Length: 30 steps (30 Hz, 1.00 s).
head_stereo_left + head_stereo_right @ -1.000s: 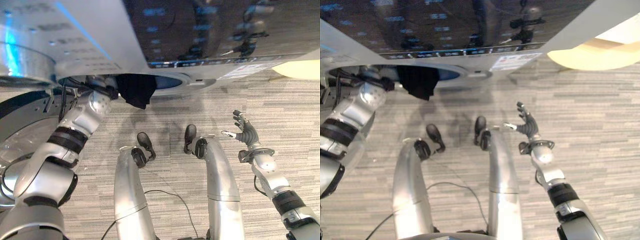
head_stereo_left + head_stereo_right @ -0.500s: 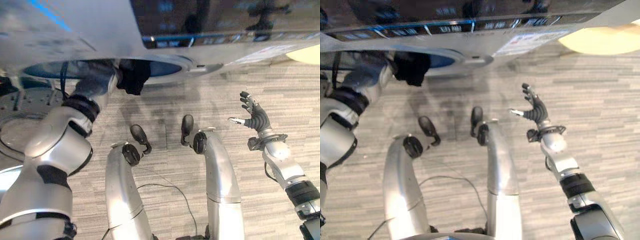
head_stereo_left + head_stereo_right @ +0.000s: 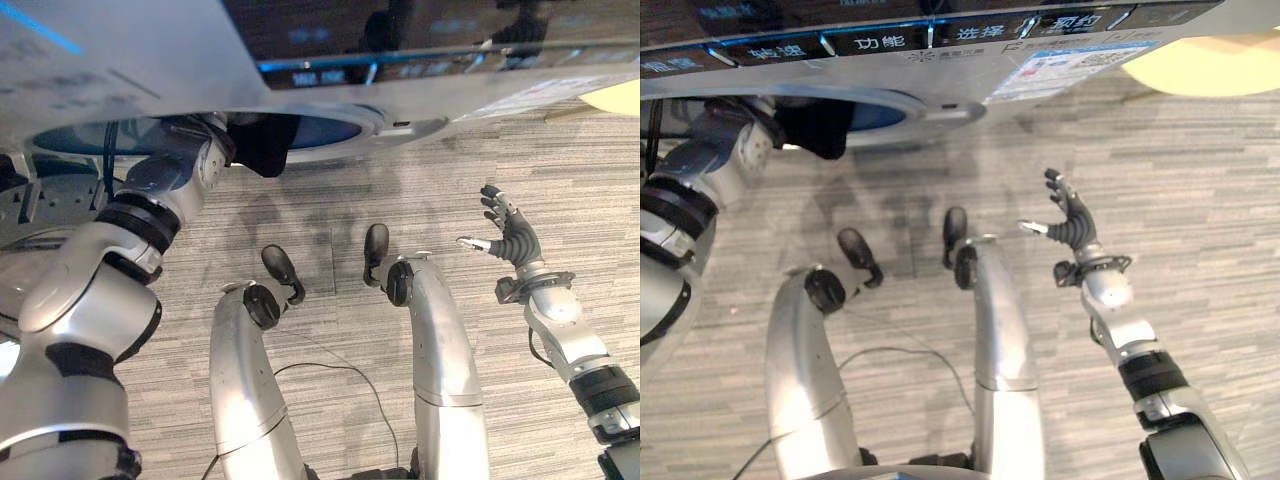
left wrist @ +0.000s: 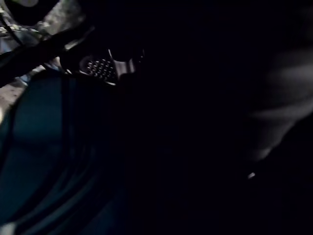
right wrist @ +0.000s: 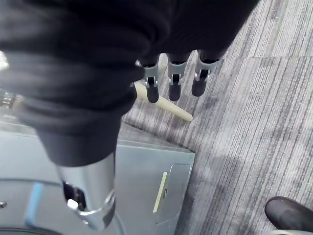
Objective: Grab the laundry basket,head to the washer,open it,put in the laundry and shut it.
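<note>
A: Where's the laundry [image 3: 262, 146]?
B: Dark cloth at the washer [image 3: 330, 133] opening's rim, further in than a sec ago when it hung lower. Left arm's reaching in w/ it.
A: Left hand gripping it?
B: Can't tell, wrist view's too dark. Right hand [image 3: 507, 236] is relaxed, fingers spread, holding nothing, over the floor [image 3: 560, 190].
A: So loading's prob nearly done; door next.

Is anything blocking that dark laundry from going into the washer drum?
Nothing visible does. The dark laundry already hangs at the rim of the open washer opening, with the left arm reaching in beside it.
</note>
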Tool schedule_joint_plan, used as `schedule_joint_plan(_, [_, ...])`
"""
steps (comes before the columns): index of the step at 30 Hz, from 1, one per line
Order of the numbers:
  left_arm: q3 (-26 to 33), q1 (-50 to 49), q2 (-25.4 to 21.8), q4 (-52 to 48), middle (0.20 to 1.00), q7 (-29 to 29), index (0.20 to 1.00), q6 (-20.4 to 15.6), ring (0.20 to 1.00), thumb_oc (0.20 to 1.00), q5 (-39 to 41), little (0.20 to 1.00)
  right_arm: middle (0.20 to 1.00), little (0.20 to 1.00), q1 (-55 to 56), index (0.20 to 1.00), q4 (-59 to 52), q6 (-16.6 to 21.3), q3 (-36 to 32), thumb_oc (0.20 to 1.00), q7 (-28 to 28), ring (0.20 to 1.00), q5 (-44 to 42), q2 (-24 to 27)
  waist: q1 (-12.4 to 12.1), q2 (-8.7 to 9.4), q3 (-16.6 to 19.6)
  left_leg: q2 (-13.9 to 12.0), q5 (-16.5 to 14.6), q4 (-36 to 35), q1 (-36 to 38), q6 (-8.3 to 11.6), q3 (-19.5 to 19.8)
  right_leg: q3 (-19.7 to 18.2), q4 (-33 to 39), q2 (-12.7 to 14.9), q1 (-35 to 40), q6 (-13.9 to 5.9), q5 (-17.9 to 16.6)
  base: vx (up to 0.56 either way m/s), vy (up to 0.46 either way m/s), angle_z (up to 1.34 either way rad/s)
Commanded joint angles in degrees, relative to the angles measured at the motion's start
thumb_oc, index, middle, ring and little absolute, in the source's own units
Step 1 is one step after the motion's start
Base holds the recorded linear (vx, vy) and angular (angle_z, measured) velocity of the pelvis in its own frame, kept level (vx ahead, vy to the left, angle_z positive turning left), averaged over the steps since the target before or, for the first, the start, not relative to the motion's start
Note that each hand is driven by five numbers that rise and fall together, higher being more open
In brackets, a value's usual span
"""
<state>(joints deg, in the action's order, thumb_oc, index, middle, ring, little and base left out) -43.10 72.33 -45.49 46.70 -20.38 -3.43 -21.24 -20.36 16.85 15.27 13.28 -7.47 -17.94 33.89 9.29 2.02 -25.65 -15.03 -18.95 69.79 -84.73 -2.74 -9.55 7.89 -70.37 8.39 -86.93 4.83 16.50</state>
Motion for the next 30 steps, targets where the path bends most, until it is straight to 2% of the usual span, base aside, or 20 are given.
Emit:
schedule_joint_plan(1, [8.53,2.48,-0.51,-0.26,0.2,-9.17,0.2,-1.96,0.2,0.2,11.2,0.2,1.0,1.0,3.95,1.0,-2.86,2.43,-1.3,1.0,-1.7,1.0,1.44,-0.35,0.62,-2.62,2.6,-1.2,-1.68,0.2,2.71,2.35,5.52,-1.66,10.03,-0.43,3.07,-6.59,-3.99,0.0,0.0,0.0])
schedule_joint_plan(6, [16.98,3.24,2.06,-0.05,0.2,-15.4,0.2,-4.62,0.2,0.2,23.93,0.2,1.0,1.0,2.78,1.0,-2.47,2.22,-0.35,1.0,-2.87,1.0,1.53,-2.15,1.21,-2.15,3.56,-1.35,-1.63,-0.22,2.5,2.6,5.71,-1.66,10.49,-0.58,2.98,-6.59,-4.29,0.0,0.0,0.0])
schedule_joint_plan(10, [16.2,8.03,1.6,-0.12,0.2,-19.53,0.2,-4.62,0.2,0.2,24.13,0.2,1.0,1.0,2.28,1.0,-2.83,2.68,0.52,1.0,-2.92,1.0,1.1,-1.74,1.94,-2.21,4.34,-1.61,-1.68,-0.17,2.15,2.71,5.71,-1.6,10.8,-0.64,2.87,-6.75,-4.27,0.0,0.008,0.0])
schedule_joint_plan(12, [15.39,9.39,1.52,0.12,0.2,-19.68,0.2,-4.47,0.2,0.2,24.19,0.2,1.0,1.0,2.09,1.0,-3.08,2.78,0.61,1.0,-2.72,1.0,0.74,-1.46,2.07,-2.21,4.54,-1.65,-1.71,-0.12,2.02,2.7,5.81,-1.58,10.92,-0.73,2.88,-6.77,-4.25,0.0,0.012,-0.02])
schedule_joint_plan(13, [12.51,12.45,1.47,1.88,1.0,-17.37,1.0,-3.71,1.0,1.0,24.97,1.0,1.0,1.0,1.46,1.0,-3.01,2.51,0.94,1.0,-2.35,1.0,0.0,-0.65,2.26,-2.52,5.04,-1.73,-1.65,0.11,1.69,2.64,5.94,-1.54,10.83,-0.78,2.88,-6.77,-4.28,0.0,0.04,-0.05])
schedule_joint_plan(14, [7.82,15.83,0.82,4.39,1.0,-12.81,1.0,-2.53,1.0,1.0,24.43,1.0,1.0,1.0,0.6,1.0,-2.87,1.86,1.05,1.0,-1.8,1.0,-0.49,0.56,2.44,-3.14,5.77,-1.85,-1.48,0.31,1.67,2.61,5.96,-1.44,10.59,-0.69,3.1,-6.87,-4.17,0.01,0.05,-0.03])
schedule_joint_plan(16, [3.09,18.07,1.19,7.96,1.0,-6.01,1.0,-1.22,1.0,1.0,22.85,1.0,1.0,1.0,-0.24,1.0,-3.06,0.41,0.83,1.0,-0.74,1.0,-0.61,1.46,2.25,-3.35,6.05,-1.83,-1.4,0.32,2.25,2.48,5.92,-1.36,10.31,-0.61,3.72,-6.9,-3.87,0.01,0.037,-0.01])
schedule_joint_plan(19, [-0.97,16.29,1.47,5.55,1.0,-0.33,1.0,0.6,1.0,1.0,15.11,1.0,1.0,1.0,-1.08,1.0,-2.51,-1.32,0.89,1.0,0.18,1.0,1.26,2.0,1.62,-3.58,6.63,-1.99,-1.56,-0.51,4.72,2.42,5.57,-0.99,10.57,-0.33,6.18,-7.01,-3.32,0.0,0.037,0.04])
schedule_joint_plan(22, [3.49,8.51,5.28,2.72,1.0,1.2,1.0,0.24,1.0,1.0,15.47,1.0,1.0,1.0,-1.04,1.0,-1.41,-2.06,0.9,1.0,0.0,1.0,2.01,1.42,1.07,-2.94,6.84,-1.57,-1.5,-3.18,9.81,2.58,4.98,-0.61,12.25,0.31,10.72,-7.23,-3.09,-0.03,0.024,0.04])
schedule_joint_plan(25, [8.0,-0.32,6.87,-1.83,1.0,1.73,1.0,-0.85,1.0,1.0,15.75,1.0,1.0,1.0,-0.55,1.0,-0.08,-2.34,0.37,1.0,-0.33,1.0,2.22,1.07,0.33,-2.24,6.76,-0.34,-0.98,-8.19,16.61,3.07,3.68,-0.37,16.06,1.53,16.86,-7.72,-3.54,-0.06,0.045,0.14])
schedule_joint_plan(27, [15.94,-16.22,8.99,-11.09,1.0,1.96,1.0,-3.26,1.0,1.0,18.3,1.0,1.0,1.0,1.79,1.0,1.49,-2.82,-0.13,1.0,-0.62,1.0,3.74,-0.58,-0.92,-1.5,6.21,2.43,0.97,-16.77,26.66,3.87,1.7,0.05,21.92,3.09,25.84,-8.59,-4.78,-0.06,0.09,0.46])
schedule_joint_plan(28, [16.19,-16.67,8.95,-11.42,1.0,1.99,1.0,-3.15,1.0,1.0,18.23,1.0,1.0,1.0,1.91,1.0,1.46,-2.81,0.03,1.0,-0.64,1.0,3.77,-0.53,-0.77,-1.47,6.12,2.52,1.11,-17.15,27.18,3.86,1.59,0.03,22.19,3.12,26.28,-8.61,-4.88,-0.03,0.064,0.4])
schedule_joint_plan(30, [20.12,-26.67,11.1,-16.18,1.0,3.1,1.0,-4.52,1.0,1.0,20.0,1.0,1.0,1.0,3.54,1.0,3.48,-3.49,-0.11,1.0,-0.85,1.0,5.68,-2.16,-1.67,-1.18,6.24,4.2,2.83,-23.33,33.2,4.13,0.85,0.53,27.19,3.8,31.79,-9.32,-6.4,0.0,0.06,0.24])
